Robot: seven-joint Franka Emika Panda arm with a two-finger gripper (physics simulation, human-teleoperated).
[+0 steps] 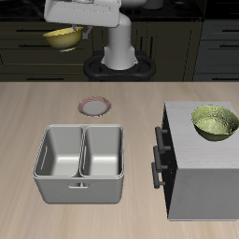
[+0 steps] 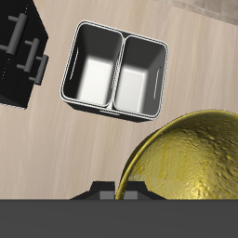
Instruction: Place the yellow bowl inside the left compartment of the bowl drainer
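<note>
The small glossy yellow bowl (image 1: pixel 62 37) hangs high in the air, above the table, towards its back, and my gripper (image 1: pixel 75 33) is shut on its rim. In the wrist view its mottled inside (image 2: pixel 191 163) fills much of the picture close to the fingers, which are mostly hidden. The grey metal bowl drainer (image 1: pixel 82 189) stands on the table near the front edge, far below the bowl and apart from it. Its middle wall (image 2: pixel 118 67) splits it into two deep compartments, both empty.
A big grey cabinet (image 1: pixel 201 182) with dark handles (image 1: pixel 159 159) stands beside the drainer, with a larger yellow-green bowl (image 1: pixel 215 122) on top. A small round plate (image 1: pixel 95 105) lies on the table behind the drainer.
</note>
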